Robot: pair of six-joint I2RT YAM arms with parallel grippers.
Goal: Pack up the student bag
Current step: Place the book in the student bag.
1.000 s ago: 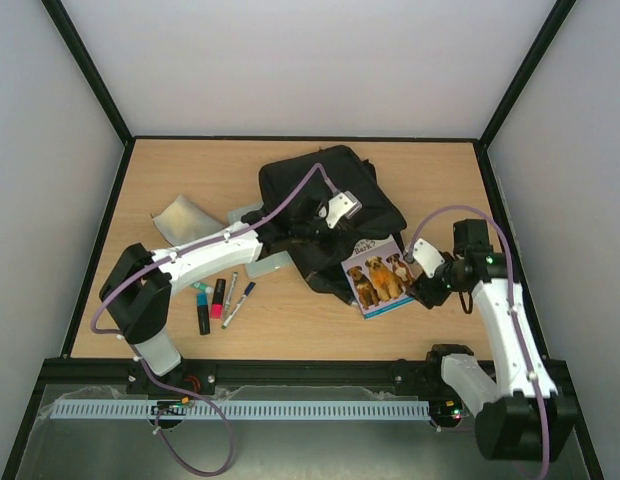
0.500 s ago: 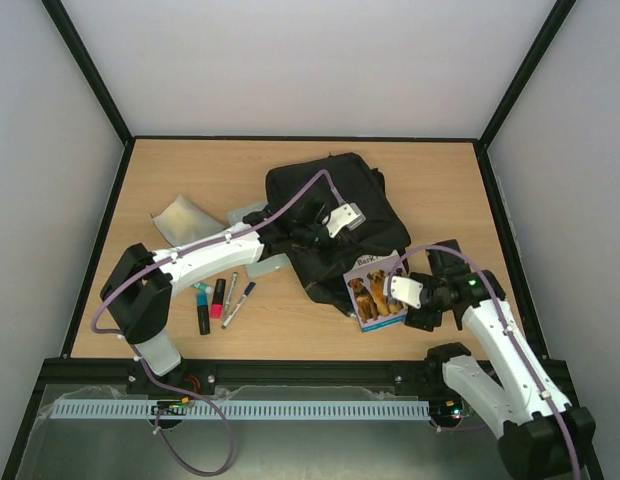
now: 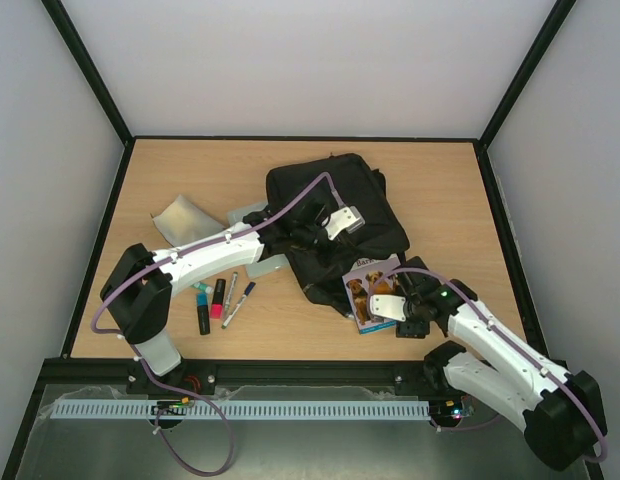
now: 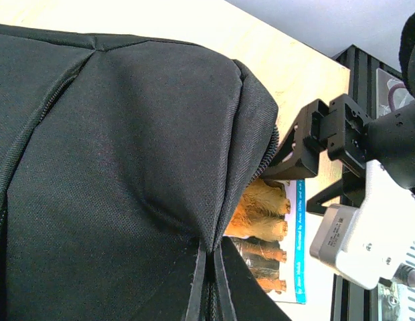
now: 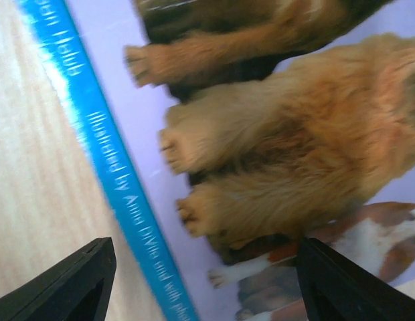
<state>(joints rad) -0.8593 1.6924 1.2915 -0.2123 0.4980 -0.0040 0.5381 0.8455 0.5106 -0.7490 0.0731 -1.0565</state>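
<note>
The large black fabric student bag lies mid wooden table, flap pinched by the closed left gripper. At its near-right corner the right gripper gapes empty above a thin dog-cover book. The flat book could skid instead of lifting

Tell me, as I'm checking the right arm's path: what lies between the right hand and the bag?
Only the dog book, in the top view: the right hand is over its near edge, its far end meets the bag.
</note>
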